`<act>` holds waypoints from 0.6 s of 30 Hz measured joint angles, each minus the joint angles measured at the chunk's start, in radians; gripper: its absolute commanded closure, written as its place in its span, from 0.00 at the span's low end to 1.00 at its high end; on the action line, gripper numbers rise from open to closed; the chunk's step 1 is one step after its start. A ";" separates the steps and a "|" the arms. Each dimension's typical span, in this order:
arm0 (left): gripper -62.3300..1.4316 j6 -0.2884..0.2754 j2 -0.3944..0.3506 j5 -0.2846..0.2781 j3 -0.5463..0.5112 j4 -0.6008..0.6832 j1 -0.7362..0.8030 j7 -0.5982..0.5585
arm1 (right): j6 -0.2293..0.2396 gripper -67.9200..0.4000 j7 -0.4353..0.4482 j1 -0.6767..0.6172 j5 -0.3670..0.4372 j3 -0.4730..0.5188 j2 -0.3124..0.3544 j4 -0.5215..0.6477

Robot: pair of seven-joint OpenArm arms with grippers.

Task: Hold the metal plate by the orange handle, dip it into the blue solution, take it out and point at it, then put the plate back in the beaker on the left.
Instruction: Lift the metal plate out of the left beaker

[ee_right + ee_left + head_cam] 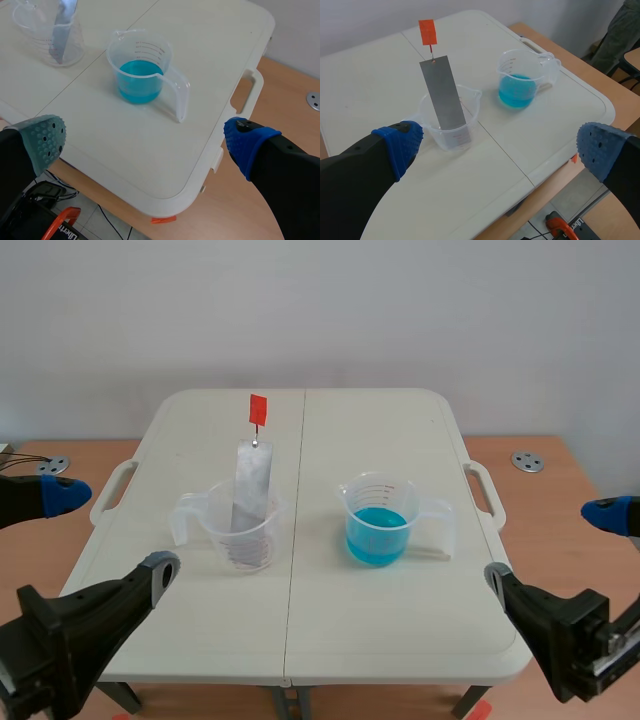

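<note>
The flat grey metal plate (252, 490) leans in the clear plastic beaker (240, 532) on the left of the smooth white counter (400, 430), its square orange handle (258, 408) up on a thin wire. Well apart to the right, a second beaker (382, 502) holds the blue solution (377, 536). The left pincer (500, 147) and right pincer (145, 141) both gape wide at the counter's near edge.

The right gripper (146, 142) is hanging with its fingers spread wide, straddling the table's (215, 60) rounded corner. Ahead of it a clear beaker (145, 52) (blue liquid (139, 82) inside) is sitting, handle turned toward that corner. Beyond it, another beaker (47, 45) is holding the metal plate (62, 25).
</note>
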 measured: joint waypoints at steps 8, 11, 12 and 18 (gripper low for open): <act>0.00 0.000 0.000 0.000 0.000 0.000 0.000 0.000 | 0.000 0.02 -0.002 0.217 0.001 -0.175 0.000 -0.138; 0.35 0.000 0.000 0.000 0.000 0.000 0.000 0.000 | 0.000 0.02 -0.008 0.279 0.017 -0.216 0.000 -0.165; 0.57 0.000 0.000 0.000 0.000 0.000 0.000 0.000 | 0.000 0.02 -0.008 0.299 0.021 -0.227 0.000 -0.166; 0.94 0.000 0.000 0.003 0.000 0.000 0.000 0.004 | 0.000 0.02 -0.037 0.426 0.042 -0.282 -0.001 -0.168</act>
